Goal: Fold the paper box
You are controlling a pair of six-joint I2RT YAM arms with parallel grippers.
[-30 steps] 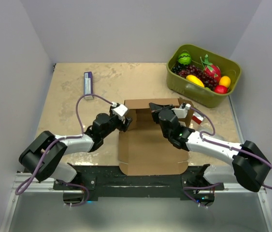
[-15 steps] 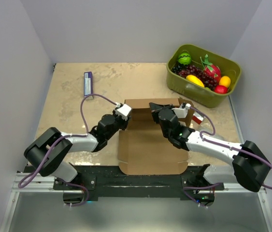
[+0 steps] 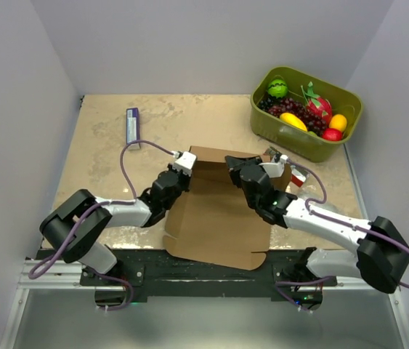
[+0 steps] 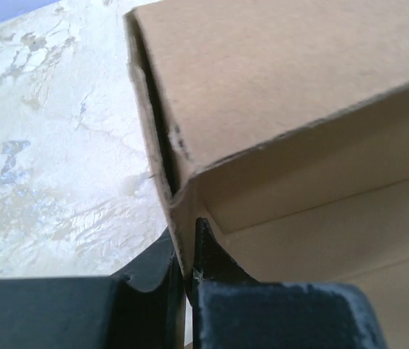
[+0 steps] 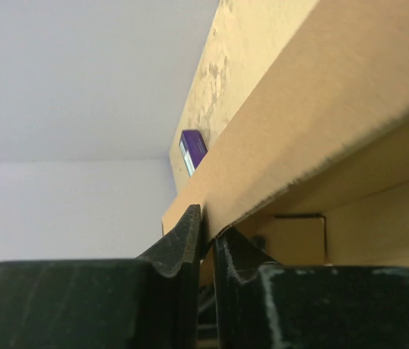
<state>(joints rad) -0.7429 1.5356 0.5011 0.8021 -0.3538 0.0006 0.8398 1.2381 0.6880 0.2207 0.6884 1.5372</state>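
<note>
Two grips hold the paper box [image 3: 215,222] on the counter [image 3: 102,163]: the left gripper [image 4: 187,251] clenched on its far-left corner wall, the right gripper [image 5: 209,227] pinching the far wall's rim. Light, stiff cardboard, likely bending only along creases; wall edges suit gripping

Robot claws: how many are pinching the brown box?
2. The left gripper pinches the paper box near its far-left corner. The right gripper pinches the top edge of the far wall. Neither is hidden.

overhead view from behind, wrist views close-up, all sharing paper box [image 3: 215,218]
</note>
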